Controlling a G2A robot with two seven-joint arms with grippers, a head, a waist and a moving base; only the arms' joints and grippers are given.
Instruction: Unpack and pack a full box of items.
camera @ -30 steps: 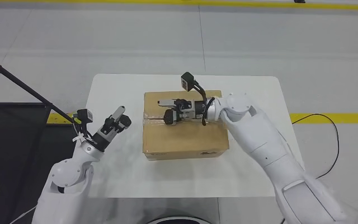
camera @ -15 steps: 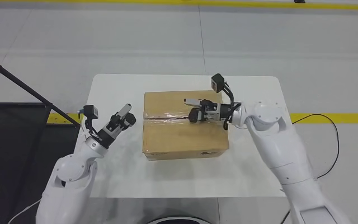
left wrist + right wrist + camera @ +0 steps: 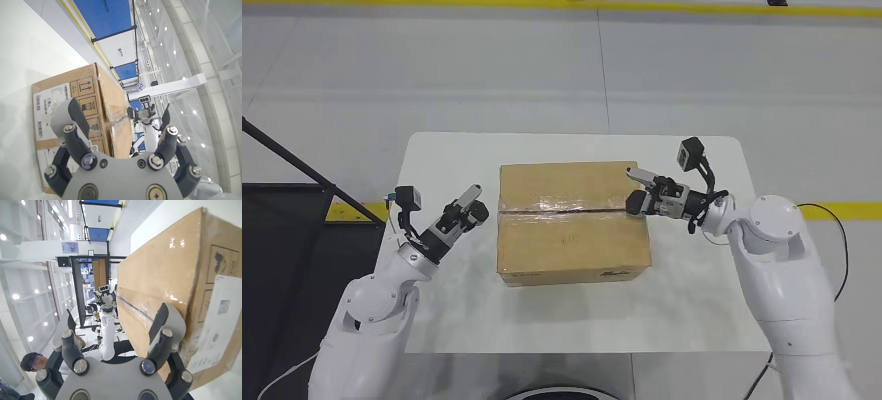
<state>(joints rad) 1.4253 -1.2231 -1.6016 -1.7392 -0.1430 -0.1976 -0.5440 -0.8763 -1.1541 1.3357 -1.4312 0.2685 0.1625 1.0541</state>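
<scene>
White rectangular table; taped brown cardboard box at its middle; 2 empty claws
Likely risk: the clear tape strip along the flap seam holds, so a tug drags the whole box; right gripper spread wide at the seam's end, contact unclear; left gripper wide, just beside the opposite end.
</scene>
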